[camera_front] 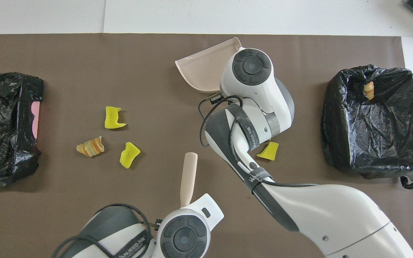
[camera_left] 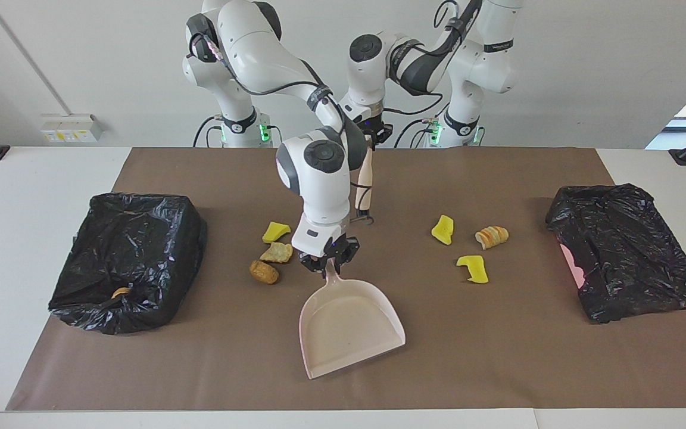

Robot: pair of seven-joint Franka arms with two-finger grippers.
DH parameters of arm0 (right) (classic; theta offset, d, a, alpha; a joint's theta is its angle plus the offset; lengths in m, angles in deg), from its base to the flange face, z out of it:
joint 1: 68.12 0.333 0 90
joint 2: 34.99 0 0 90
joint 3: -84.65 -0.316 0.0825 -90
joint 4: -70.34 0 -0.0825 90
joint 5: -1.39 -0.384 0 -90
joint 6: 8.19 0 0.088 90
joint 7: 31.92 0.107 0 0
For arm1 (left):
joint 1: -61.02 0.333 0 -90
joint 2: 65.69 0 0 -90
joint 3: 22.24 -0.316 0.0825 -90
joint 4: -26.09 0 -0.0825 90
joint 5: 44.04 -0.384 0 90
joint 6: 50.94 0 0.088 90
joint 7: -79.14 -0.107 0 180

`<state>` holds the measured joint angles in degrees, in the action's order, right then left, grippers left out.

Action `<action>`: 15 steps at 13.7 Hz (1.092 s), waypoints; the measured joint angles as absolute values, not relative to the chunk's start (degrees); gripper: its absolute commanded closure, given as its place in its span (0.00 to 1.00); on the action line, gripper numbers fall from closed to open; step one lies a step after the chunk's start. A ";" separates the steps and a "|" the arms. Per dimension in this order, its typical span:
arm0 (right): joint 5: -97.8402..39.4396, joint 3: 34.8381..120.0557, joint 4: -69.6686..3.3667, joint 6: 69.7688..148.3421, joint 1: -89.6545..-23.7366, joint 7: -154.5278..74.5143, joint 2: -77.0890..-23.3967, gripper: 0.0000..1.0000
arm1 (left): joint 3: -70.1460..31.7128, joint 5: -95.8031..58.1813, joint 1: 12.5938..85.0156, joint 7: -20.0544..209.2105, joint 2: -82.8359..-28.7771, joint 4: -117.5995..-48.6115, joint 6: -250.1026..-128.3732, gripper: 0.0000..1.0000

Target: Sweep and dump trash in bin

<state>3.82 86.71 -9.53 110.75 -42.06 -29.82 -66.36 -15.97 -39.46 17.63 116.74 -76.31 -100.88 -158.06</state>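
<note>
My right gripper [camera_left: 326, 262] is shut on the handle of the pale pink dustpan [camera_left: 349, 325], which sits tilted and turned at mid-table; in the overhead view the dustpan [camera_front: 201, 68] pokes out from under that arm. My left gripper [camera_left: 371, 137] is shut on the pale brush [camera_left: 366, 176], which hangs down from it over the mat; the brush [camera_front: 188, 173] also shows from above. Trash lies in two groups: a yellow chunk [camera_left: 276, 230], a tan lump [camera_left: 276, 252] and a brown lump [camera_left: 264, 271] beside the pan's handle, and three scraps [camera_left: 474, 268] toward the left arm's end.
A bin lined with a black bag [camera_left: 128, 256] stands at the right arm's end, with a bread-like scrap [camera_front: 368, 89] in it. A crumpled black bag [camera_left: 629, 250] over something pink lies at the left arm's end. A brown mat [camera_left: 498, 357] covers the table.
</note>
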 measured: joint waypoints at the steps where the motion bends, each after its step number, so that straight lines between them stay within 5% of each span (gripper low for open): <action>1: 3.81 86.69 -10.92 110.13 -43.51 -34.96 -64.53 1.00 | -16.10 -39.91 20.80 115.41 -78.70 -100.80 -155.77 1.00; 5: 3.77 86.57 -15.86 102.85 -46.01 -54.09 -58.18 1.00 | -16.32 -45.89 30.25 113.42 -84.16 -101.24 -150.49 1.00; 15: 3.26 82.82 -28.99 104.01 -42.06 -78.40 -53.19 1.00 | -16.38 -46.89 64.87 81.99 -78.91 -103.45 -160.78 1.00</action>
<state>3.26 82.82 -28.99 104.01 -42.06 -78.40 -53.19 -16.38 -46.89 64.87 81.99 -78.91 -103.45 -160.78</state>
